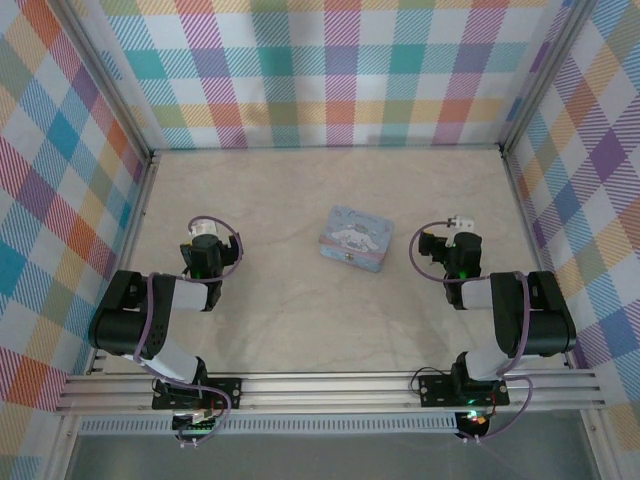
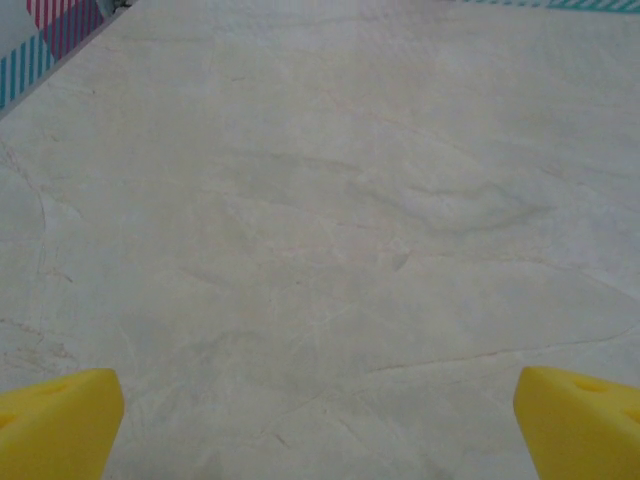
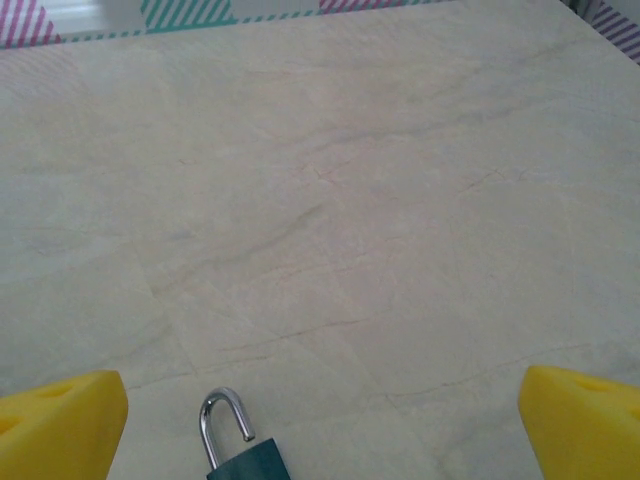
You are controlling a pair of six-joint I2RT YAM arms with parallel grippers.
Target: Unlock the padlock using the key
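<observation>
Left hand (image 2: 320, 428): hovering low over the bare tabletop (image 2: 330, 230), its yellow fingertips (image 2: 55, 420) sitting wide apart at the two lower corners of the left wrist view and gripping nothing.
Right hand (image 3: 320, 425): spreading just as wide, with one yellow fingertip (image 3: 60, 420) at each lower corner of the right wrist view and nothing being clamped between them.
Padlock (image 3: 238, 450): lying flat on the tabletop between the right hand's fingertips, nearer the one on the left of that view and touching neither. Its silvery shackle is pointing away from the hand, and its dark teal body is running off the bottom edge.
Shackle state: I cannot tell whether it is latched into the body.
Tin (image 1: 357, 239): pale blue with a white cartoon dog on the lid, sitting slightly askew near the middle of the tabletop, between the two arms and well apart from both hands.
Arms: in the top view, both are folding back low over the near half of the tabletop, one on each side of the tin.
Walls (image 1: 330, 70): bright plaid panels are enclosing the tabletop on three sides.
</observation>
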